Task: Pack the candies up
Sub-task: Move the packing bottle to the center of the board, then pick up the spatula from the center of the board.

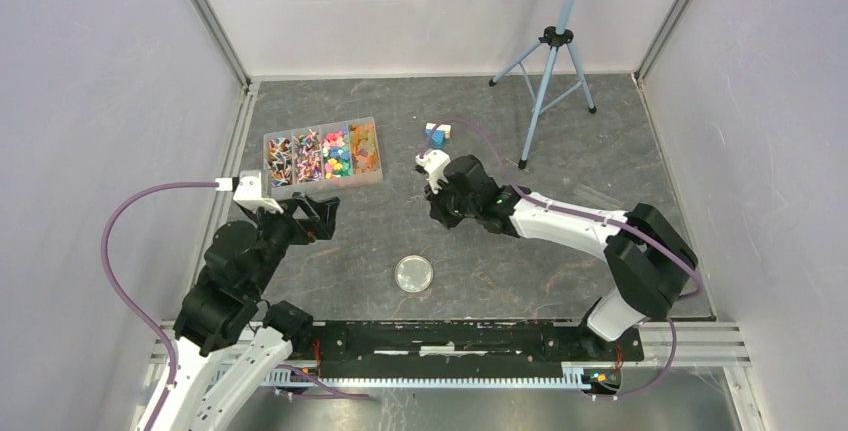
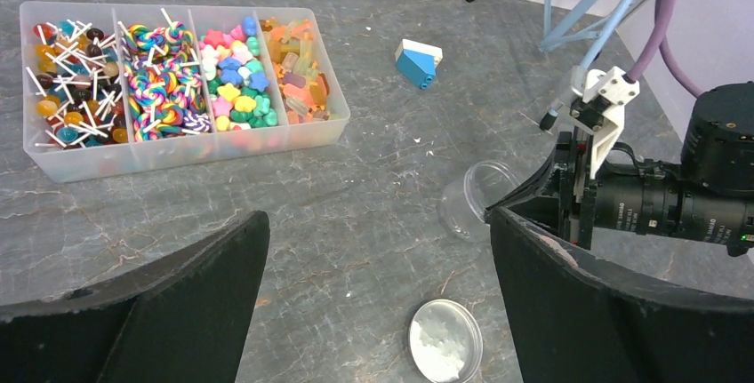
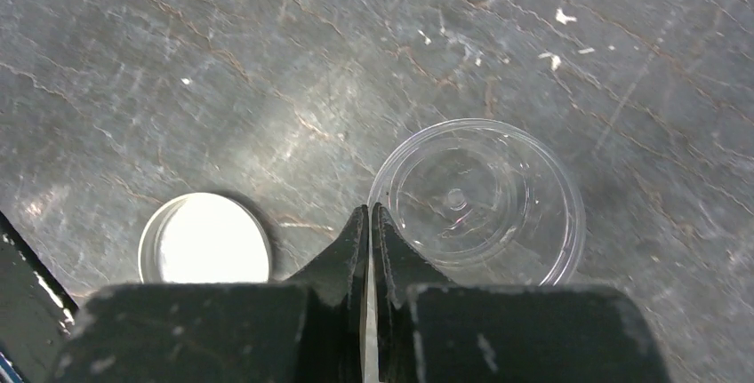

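The candies [image 1: 322, 156] [image 2: 178, 72] fill a clear four-section tray [image 2: 178, 154] at the back left: lollipops in two sections, small coloured sweets in the others. A clear plastic cup [image 3: 480, 201] [image 2: 467, 201] stands upright and empty at the table's middle. My right gripper [image 3: 371, 210] [image 1: 438, 213] is shut, its fingertips pinching the cup's near-left rim. A round lid [image 1: 414, 273] [image 3: 204, 239] [image 2: 445, 341] lies flat nearer the bases. My left gripper [image 2: 378, 216] [image 1: 328, 216] stands wide open above bare table, in front of the tray and left of the cup, with nothing between its fingers.
A blue-and-white block [image 1: 437, 134] [image 2: 418, 63] lies behind the cup. A light blue tripod [image 1: 555, 61] stands at the back right. White walls and metal rails enclose the dark stone tabletop on three sides.
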Controlling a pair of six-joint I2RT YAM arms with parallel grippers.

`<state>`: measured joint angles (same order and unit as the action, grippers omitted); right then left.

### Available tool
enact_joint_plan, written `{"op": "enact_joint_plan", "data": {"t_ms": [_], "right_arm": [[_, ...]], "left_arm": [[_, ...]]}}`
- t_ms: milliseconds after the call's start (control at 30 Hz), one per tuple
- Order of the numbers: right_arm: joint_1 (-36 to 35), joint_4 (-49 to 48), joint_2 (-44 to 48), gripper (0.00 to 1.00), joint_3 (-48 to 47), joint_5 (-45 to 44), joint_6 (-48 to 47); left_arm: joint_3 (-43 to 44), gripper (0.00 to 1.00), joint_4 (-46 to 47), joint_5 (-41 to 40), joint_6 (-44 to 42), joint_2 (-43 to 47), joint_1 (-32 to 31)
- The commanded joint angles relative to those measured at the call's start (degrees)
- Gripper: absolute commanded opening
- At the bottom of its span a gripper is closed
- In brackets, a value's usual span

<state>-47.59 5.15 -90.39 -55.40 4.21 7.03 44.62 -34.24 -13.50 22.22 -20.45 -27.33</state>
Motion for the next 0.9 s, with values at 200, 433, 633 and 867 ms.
{"op": "enact_joint_plan", "data": {"t_ms": [200,433,633,867], "right_arm": [[-5.2,-2.6,-7.4,0.06,-7.9,2.9,4.3],[-5.3,-0.1,-5.5,0.40,-9.7,-3.4,3.4],[0.1,4.9,0.2,0.59,-9.8,-10.7,-3.8],[10.8,2.6,9.0,0.98,-1.0,-16.1,-15.0]], "left_arm": [[-0.1,1.00,0.8,-1.9,-2.2,-0.7,0.3],[-0.1,1.00,0.6,-2.0,-2.2,-0.5,0.3],[-0.1,1.00,0.6,-1.6,-2.2,-0.6,0.3],[-0.2,1.00,0.6,-1.8,-2.1,-0.4,0.3]]}}
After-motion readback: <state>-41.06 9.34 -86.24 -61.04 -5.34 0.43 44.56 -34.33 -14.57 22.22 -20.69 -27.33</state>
